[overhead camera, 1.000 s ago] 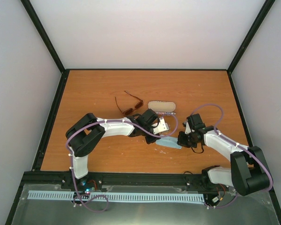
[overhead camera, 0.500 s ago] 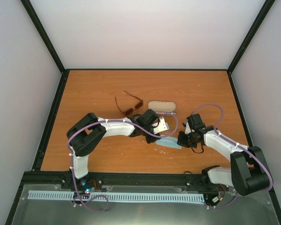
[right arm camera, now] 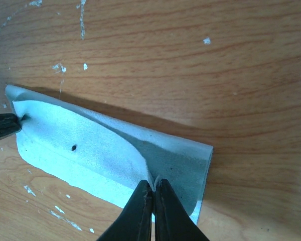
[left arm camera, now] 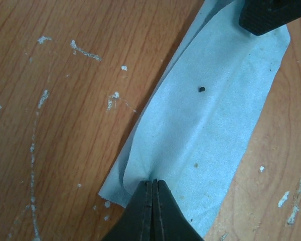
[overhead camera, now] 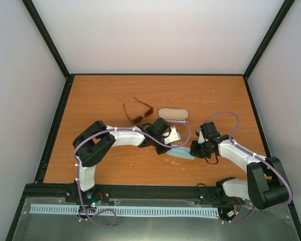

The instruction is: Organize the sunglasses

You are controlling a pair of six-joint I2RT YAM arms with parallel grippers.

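The sunglasses [overhead camera: 139,113], with thin red-brown frame and open temple arms, lie on the table behind the left arm, and neither gripper touches them. A light blue cloth [overhead camera: 183,152] lies folded between the two arms. My left gripper [overhead camera: 171,147] is shut on one end of the cloth [left arm camera: 210,115], which puckers at the fingertips [left arm camera: 146,193]. At the opposite end my right gripper [overhead camera: 192,151] is shut on the raised fold of the cloth [right arm camera: 90,145]. Each wrist view shows the other gripper's black tip at the cloth's far end.
A pale oval case [overhead camera: 171,115] lies just right of the sunglasses, behind the left wrist. The wooden table [overhead camera: 105,90] is framed by black rails, with white walls on three sides. White specks dot the wood near the cloth.
The left arm has shifted very slightly. The cloth, the sunglasses and the right arm stay where they were.
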